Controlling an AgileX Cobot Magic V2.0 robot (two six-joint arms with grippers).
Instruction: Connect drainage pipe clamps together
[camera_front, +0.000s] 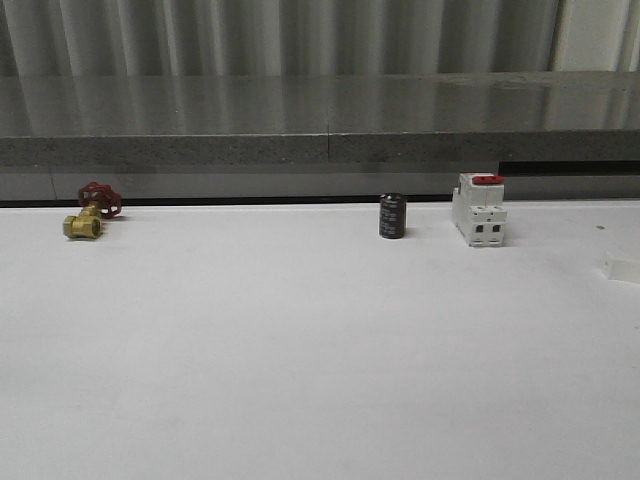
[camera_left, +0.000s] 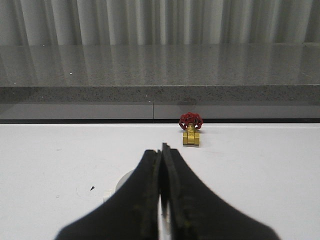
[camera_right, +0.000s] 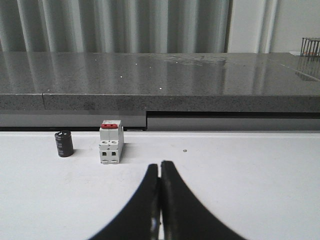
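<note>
In the left wrist view, a white curved piece with a small flat tab, which looks like one of the drainage pipe clamps (camera_left: 124, 182), lies on the white table. It is mostly hidden behind the left finger. My left gripper (camera_left: 162, 150) is shut with nothing between its black fingers, and it hovers well above the table. My right gripper (camera_right: 160, 167) is also shut and holds nothing. It stands over bare table, nearer than the breaker. A small white piece (camera_front: 621, 267) is cut off by the right edge of the front view; I cannot tell what it is.
A brass valve with a red handwheel (camera_front: 88, 213) (camera_left: 191, 129) sits at the far left. A black cylinder (camera_front: 392, 216) (camera_right: 64, 143) and a white breaker with a red switch (camera_front: 479, 210) (camera_right: 111, 142) stand at the back, right of centre. A grey stone ledge (camera_front: 320, 120) runs behind the table.
</note>
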